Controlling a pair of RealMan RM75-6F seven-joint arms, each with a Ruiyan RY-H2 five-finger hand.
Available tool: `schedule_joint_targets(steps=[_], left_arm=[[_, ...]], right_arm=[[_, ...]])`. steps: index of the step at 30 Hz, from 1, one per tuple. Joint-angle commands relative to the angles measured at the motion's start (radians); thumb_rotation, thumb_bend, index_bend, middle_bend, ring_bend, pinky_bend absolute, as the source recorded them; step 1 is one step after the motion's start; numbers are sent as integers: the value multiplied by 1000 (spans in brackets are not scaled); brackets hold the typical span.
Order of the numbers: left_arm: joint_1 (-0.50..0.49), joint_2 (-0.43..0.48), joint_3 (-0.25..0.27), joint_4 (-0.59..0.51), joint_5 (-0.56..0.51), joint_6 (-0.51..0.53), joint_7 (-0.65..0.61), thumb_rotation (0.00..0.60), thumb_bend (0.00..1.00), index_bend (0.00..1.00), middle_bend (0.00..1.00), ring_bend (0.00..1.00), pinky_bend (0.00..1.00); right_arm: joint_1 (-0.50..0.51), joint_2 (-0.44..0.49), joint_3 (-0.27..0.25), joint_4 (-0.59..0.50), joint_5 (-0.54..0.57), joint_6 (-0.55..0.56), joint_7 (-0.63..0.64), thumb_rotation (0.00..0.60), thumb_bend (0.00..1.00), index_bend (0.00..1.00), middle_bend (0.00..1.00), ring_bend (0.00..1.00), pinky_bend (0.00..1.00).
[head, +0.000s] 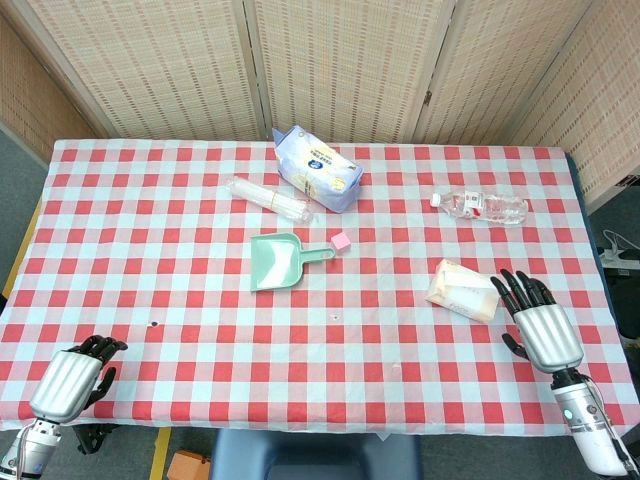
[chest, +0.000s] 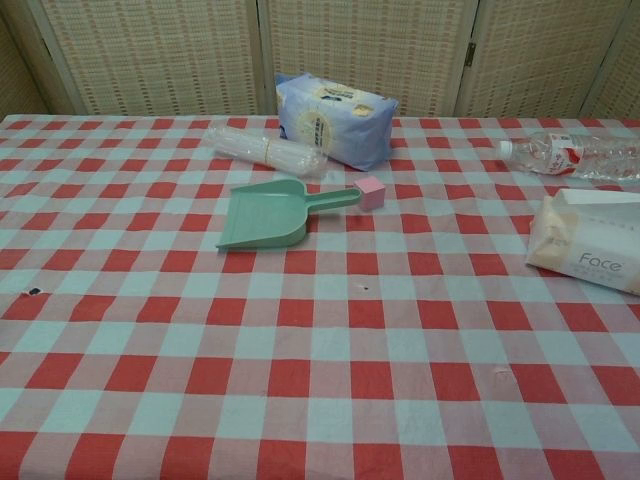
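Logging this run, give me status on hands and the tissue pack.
Left hand curled, holding nothing. Right hand open beside tissue pack, not gripping. Nothing between them.

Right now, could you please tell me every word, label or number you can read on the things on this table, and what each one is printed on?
"Face": on the side of the tissue pack at the table's right edge.
Blue and white bag: printing on its label, too blurred to read.
Water bottle: red and white label, too small to read.
Green dustpan, pink cube, sleeve of plastic cups: no text.
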Motion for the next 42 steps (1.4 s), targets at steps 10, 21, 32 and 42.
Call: schedule_joint_targets(steps=[10,21,32,42], left_arm=[[7,5,0,-9,5,16,4,600,533,350,365,298,647],[9,11,2,-17,6,18,-3,600,532,358,367,297,648],[8,11,1,-17,8,19,-8,600,533,360,367,298,648],[6,11,0,-15,6,15,-15,600,534,362,368,299,648]], right_arm=[[-15,-46,11,43,-27,62,6,600,158,0,0,0,134],[34,-202,92,238,5,79,18,600,158,168,57,42,176],[168,-347,156,485,87,-89,56,600,159,262,115,66,196],[202,-396,126,571,81,-140,132,600,303,472,175,111,223]])
